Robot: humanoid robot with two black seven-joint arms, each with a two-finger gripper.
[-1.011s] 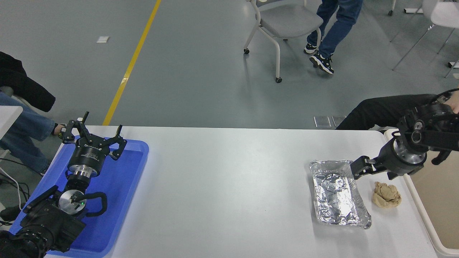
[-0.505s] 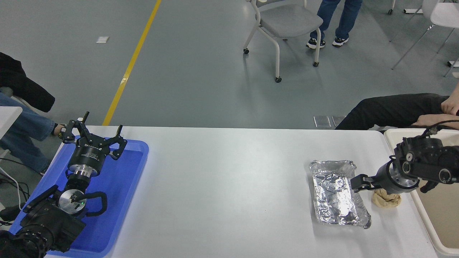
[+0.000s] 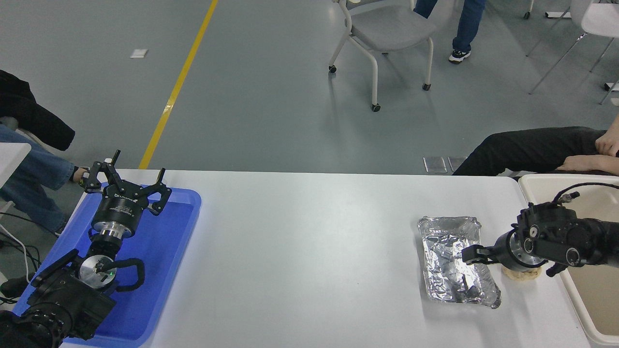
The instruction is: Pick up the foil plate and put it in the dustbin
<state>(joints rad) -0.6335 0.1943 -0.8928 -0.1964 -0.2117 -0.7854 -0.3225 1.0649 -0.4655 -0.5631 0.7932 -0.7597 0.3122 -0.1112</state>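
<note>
Foil plate just left of the right gripper

Foil plate (image 3: pixel 454 258) lies flat on the white table (image 3: pixel 309 251) toward its right end, its long axis running from far to near with a slight lean to the right at the near end. The right gripper (image 3: pixel 468 255) comes in from the right edge, held low over the table, pointing nearly straight down at the plate's right rim. Its tips reach over the plate's right rim about midway along the long side; whether they touch the foil is not clear. Whether the fingers are apart or together cannot be told from this view, since they appear end-on and dark against the reflections.

A tan paper wad (image 3: pixel 521 274) sits just right of the plate, mostly hidden under the gripper's wrist. The dustbin (image 3: pixel 532 186) stands at the table's right edge, behind the working arm, so the carry looks short and rightward.

The left gripper (image 3: pixel 126 186) is parked over the blue tray (image 3: pixel 184 227) at the far left, fingers spread, well apart from the plate. The right arm is plainly the nearer one.
</note>
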